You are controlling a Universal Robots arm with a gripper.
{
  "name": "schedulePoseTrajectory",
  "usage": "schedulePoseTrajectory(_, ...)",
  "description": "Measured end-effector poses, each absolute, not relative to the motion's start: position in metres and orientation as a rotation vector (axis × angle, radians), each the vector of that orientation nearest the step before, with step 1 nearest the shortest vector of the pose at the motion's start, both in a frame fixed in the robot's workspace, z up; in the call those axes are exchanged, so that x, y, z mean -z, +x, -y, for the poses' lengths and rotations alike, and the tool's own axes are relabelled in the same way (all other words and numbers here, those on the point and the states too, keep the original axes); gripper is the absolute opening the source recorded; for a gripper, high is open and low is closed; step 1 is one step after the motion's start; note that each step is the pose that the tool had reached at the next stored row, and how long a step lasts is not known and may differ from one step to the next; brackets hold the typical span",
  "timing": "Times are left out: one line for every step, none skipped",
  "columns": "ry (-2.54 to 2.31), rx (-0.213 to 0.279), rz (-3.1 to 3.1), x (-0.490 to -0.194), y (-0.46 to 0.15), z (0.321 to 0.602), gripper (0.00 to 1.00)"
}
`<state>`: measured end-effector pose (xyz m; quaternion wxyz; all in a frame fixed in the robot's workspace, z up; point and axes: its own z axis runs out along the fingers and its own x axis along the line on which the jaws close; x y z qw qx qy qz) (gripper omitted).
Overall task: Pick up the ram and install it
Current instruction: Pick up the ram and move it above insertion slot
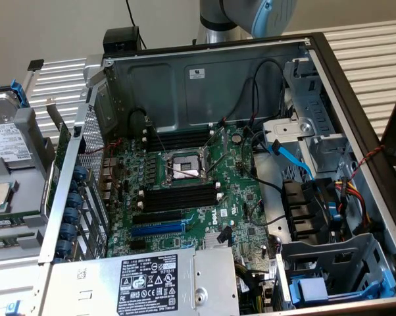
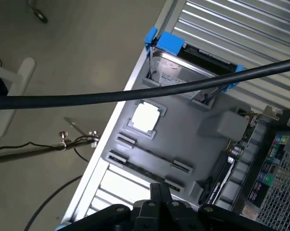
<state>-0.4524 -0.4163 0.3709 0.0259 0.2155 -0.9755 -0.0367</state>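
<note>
Right now your gripper (image 2: pixel 160 191) has its two black fingers pressed together with nothing pinched between them. It hangs above the gray tray (image 2: pixel 198 149) that sits just beside the open computer case (image 1: pixel 185 82). At one end of that tray you can see the hard drive (image 2: pixel 183 72) in its blue bracket. A square processor (image 2: pixel 146 117) lies in a pocket nearer the middle.

The ram (image 2: pixel 221 175) looks to be the thin dark stick standing on edge along the tray's side nearest the case, just across the case wall from the motherboard (image 1: pixel 241 191). Its chips and label are too small for you to tell.

Inside the case, the long black slots (image 1: pixel 178 197) on either side of the processor socket (image 1: pixel 183 164) stand unfilled. A black cable (image 2: pixel 135 95) crosses in front of the wrist camera.
</note>
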Motion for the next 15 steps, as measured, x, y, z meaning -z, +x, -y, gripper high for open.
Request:
schedulePoseTrajectory(0.693,0.112,3.009,-0.3702,-0.4525,0.4163,0.11)
schedulePoseTrajectory(0.720,0.112,3.003,-0.3695,-0.4525,0.4164,0.11)
schedulePoseTrajectory(0.748,0.111,2.995,-0.3689,-0.4524,0.4164,0.11)
schedulePoseTrajectory(0.775,0.110,2.988,-0.3682,-0.4524,0.4164,0.11)
schedulePoseTrajectory(0.801,0.109,2.980,-0.3677,-0.4524,0.4163,0.11)
schedulePoseTrajectory(0.828,0.108,2.973,-0.3671,-0.4524,0.4164,0.11)
schedulePoseTrajectory(0.855,0.107,2.964,-0.3667,-0.4524,0.4163,0.11)
schedulePoseTrajectory(0.882,0.107,2.956,-0.3662,-0.4524,0.4163,0.11)
schedulePoseTrajectory(0.909,0.106,2.947,-0.3657,-0.4525,0.4163,0.11)
schedulePoseTrajectory(0.935,0.105,2.938,-0.3652,-0.4524,0.4163,0.11)
schedulePoseTrajectory(0.962,0.104,2.929,-0.3646,-0.4524,0.4164,0.11)
schedulePoseTrajectory(0.988,0.103,2.919,-0.3641,-0.4524,0.4164,0.11)
schedulePoseTrajectory(1.014,0.103,2.910,-0.3635,-0.4524,0.4163,0.11)
schedulePoseTrajectory(1.040,0.102,2.900,-0.3629,-0.4525,0.4163,0.11)
schedulePoseTrajectory(1.066,0.101,2.890,-0.3623,-0.4524,0.4164,0.11)
